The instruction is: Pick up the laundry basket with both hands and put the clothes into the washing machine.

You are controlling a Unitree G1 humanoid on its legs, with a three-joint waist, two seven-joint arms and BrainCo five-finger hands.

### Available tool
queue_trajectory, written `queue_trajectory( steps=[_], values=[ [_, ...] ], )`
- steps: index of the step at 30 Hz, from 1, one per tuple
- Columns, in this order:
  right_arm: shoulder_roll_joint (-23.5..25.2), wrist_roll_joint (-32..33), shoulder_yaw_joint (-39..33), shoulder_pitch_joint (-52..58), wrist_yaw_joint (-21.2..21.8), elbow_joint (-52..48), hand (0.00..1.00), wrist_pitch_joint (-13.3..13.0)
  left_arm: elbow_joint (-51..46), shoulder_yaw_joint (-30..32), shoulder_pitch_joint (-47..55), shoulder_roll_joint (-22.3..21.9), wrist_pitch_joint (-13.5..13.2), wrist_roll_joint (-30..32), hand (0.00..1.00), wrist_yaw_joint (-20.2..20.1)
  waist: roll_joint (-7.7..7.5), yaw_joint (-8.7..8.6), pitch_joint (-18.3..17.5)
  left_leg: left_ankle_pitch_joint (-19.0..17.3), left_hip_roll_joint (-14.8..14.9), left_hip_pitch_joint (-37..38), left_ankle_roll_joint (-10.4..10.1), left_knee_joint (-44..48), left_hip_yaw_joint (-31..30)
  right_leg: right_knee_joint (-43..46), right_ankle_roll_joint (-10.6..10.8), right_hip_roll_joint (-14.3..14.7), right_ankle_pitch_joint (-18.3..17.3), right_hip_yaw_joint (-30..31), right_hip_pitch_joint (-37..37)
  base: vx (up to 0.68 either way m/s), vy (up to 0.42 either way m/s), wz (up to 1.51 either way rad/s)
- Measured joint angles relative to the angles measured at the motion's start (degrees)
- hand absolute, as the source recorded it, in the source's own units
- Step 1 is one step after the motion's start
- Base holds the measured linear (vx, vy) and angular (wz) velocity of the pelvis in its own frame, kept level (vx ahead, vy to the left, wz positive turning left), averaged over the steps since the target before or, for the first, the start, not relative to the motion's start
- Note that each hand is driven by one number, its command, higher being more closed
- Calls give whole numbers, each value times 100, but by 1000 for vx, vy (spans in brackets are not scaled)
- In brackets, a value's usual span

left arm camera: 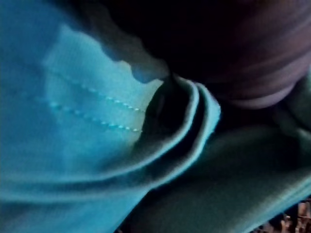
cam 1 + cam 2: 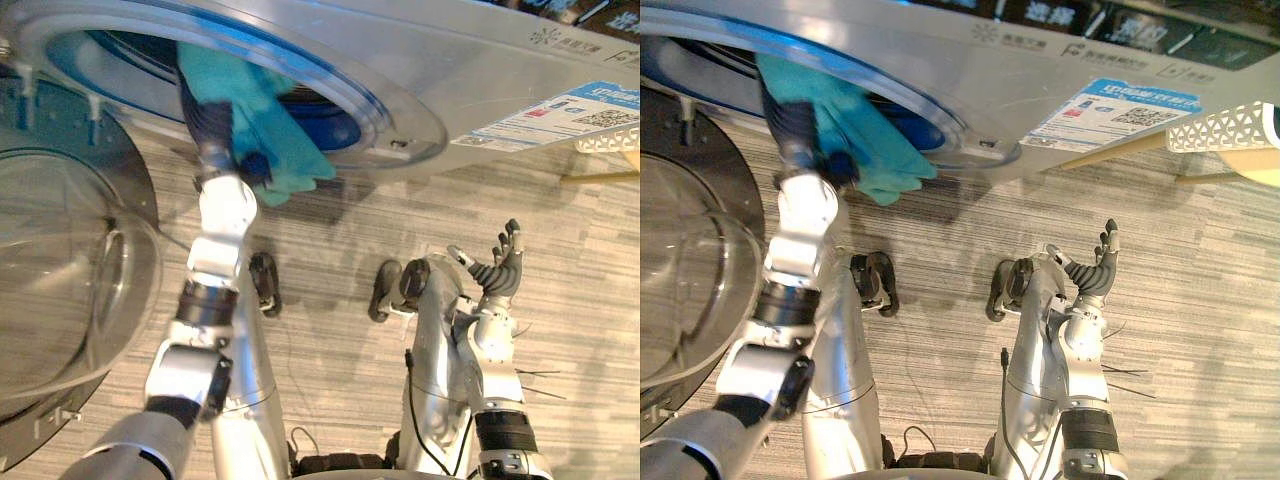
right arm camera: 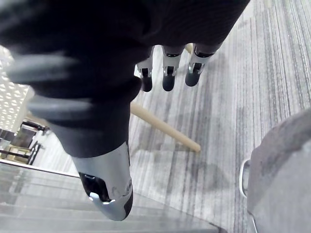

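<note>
The washing machine [image 2: 470, 50] has its round opening [image 2: 335, 125] at the top of the eye views. A teal cloth [image 2: 265, 125] hangs half in, half out of that opening, over its lower rim. My left hand [image 2: 207, 122] reaches into the opening beside the cloth, and the cloth [image 1: 73, 121] lies right against it in the left wrist view. My right hand [image 2: 1102, 266] is raised over the floor, open and holding nothing; its straight fingers [image 3: 167, 77] show in the right wrist view. The white perforated laundry basket [image 2: 1225, 125] sits at the far right.
The washer's glass door [image 2: 70, 290] stands swung open on the left, close to my left arm. A pale wooden bar [image 3: 165, 128] runs below the basket. Grey striped floor [image 2: 1200, 300] lies in front of the machine.
</note>
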Motion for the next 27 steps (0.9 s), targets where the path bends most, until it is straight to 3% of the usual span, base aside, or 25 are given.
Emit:
queue_trajectory(
  steps=[3,9,10,12,18,22,27],
  values=[
    [9,1,-5,-2,20,11,0,-112,12,-298,-871,390,53,482,100,147,0,-75,0,2,0,-59,-4,-17,-33,-23,-2,30,1,-39,-27,0,0,0],
    [18,76,4,-29,73,98,0,-304,73,-599,-2192,672,152,1410,100,602,-77,-109,-6,41,54,-136,-48,-146,-56,-179,-87,80,52,-127,-89,19,-12,-4],
    [18,98,5,-40,93,124,0,-323,83,-598,-2277,697,172,1444,0,643,-98,-115,-4,56,62,-143,-56,-176,-57,-205,-104,83,62,-152,-94,33,-33,-3],
    [86,117,9,-147,144,297,0,-378,382,-590,-2550,810,251,1483,0,819,-208,-158,-31,163,63,-152,-85,-336,-54,-309,-143,81,87,-197,-102,18,-46,7],
    [110,152,14,-165,153,406,0,-410,800,-580,-2579,849,380,1487,0,850,-239,-151,-23,386,17,-212,-172,-633,-142,-497,-254,69,172,-351,-119,0,-49,9],
    [99,167,16,-182,164,416,0,-410,1263,-580,-2577,844,434,1666,0,568,-250,-144,-26,480,1,-257,-219,-741,-200,-557,-320,73,210,-432,-139,2,-42,4],
    [106,167,11,-206,262,409,0,-413,2075,-586,-2463,696,429,1775,0,-105,-317,-149,-67,576,-1,-451,-241,-765,-248,-556,-357,80,260,-478,-318,0,0,0]
  ],
)
